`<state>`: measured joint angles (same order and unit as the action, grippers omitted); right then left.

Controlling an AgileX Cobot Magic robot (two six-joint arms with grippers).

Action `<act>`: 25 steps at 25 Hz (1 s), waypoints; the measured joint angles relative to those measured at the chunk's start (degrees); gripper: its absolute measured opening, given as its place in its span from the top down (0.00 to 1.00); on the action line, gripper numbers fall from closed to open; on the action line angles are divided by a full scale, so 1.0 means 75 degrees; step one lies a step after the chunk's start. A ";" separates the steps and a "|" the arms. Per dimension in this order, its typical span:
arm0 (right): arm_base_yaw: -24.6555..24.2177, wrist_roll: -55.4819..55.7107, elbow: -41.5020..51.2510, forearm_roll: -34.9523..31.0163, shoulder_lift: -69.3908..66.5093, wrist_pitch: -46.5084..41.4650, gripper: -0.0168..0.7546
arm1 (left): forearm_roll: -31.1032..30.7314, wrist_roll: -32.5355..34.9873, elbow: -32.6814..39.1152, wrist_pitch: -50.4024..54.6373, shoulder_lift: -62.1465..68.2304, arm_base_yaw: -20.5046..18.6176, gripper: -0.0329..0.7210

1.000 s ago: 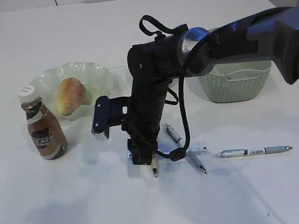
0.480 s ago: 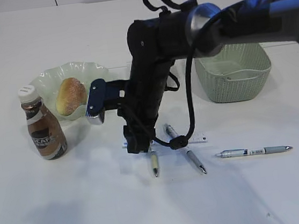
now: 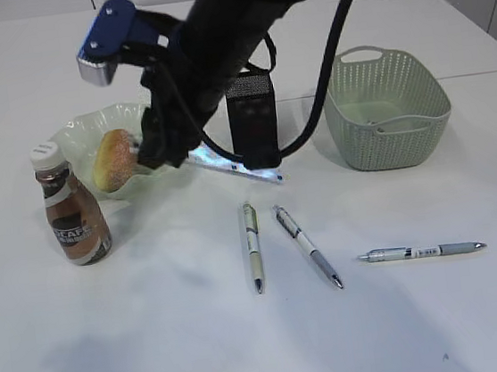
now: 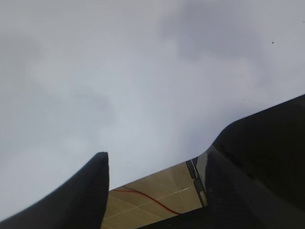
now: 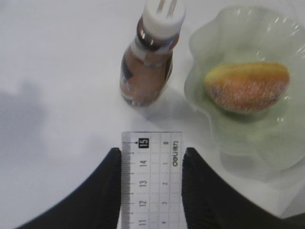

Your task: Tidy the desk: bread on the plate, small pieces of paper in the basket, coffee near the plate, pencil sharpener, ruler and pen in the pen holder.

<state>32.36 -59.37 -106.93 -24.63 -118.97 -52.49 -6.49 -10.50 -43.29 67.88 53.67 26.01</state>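
My right gripper (image 5: 150, 153) is shut on the clear ruler (image 5: 151, 181) and holds it in the air. In the exterior view the gripper (image 3: 160, 151) hangs by the plate, and the ruler (image 3: 233, 167) slants down to the right in front of the black mesh pen holder (image 3: 252, 118). The bread (image 3: 118, 158) lies on the pale green plate (image 3: 76, 134). The coffee bottle (image 3: 72, 217) stands left of the plate. Three pens (image 3: 252, 244) (image 3: 307, 244) (image 3: 422, 251) lie on the table. My left gripper (image 4: 152, 164) is open and empty. No sharpener or paper shows.
The green woven basket (image 3: 389, 120) stands at the right behind the pens. The left wrist view shows the white table (image 4: 143, 71) and its edge, with brown floor (image 4: 152, 200) beyond. The right arm reaches across from the upper right of the exterior view.
My right gripper has lifted the ruler off the table and moved up and to the left toward the plate. The pen holder, hidden before, now shows.
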 joint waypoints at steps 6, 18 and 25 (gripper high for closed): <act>-0.0354 0.0000 -0.0287 -0.1845 0.0377 0.0351 0.59 | 0.0000 0.0000 0.0000 0.0000 0.0000 0.0000 0.38; -0.1948 -0.2777 -0.0314 -0.6528 0.0737 0.0905 0.59 | 0.0000 0.0000 0.0000 -0.0065 0.0000 0.0000 0.38; -0.2280 -0.4867 -0.0314 -0.8797 0.0683 0.2440 0.59 | 0.0000 0.0000 0.0000 -0.0192 0.0000 0.0000 0.38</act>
<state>15.26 -95.88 -109.29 -90.61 -113.85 -34.19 -6.49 -10.50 -43.29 66.44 53.67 26.01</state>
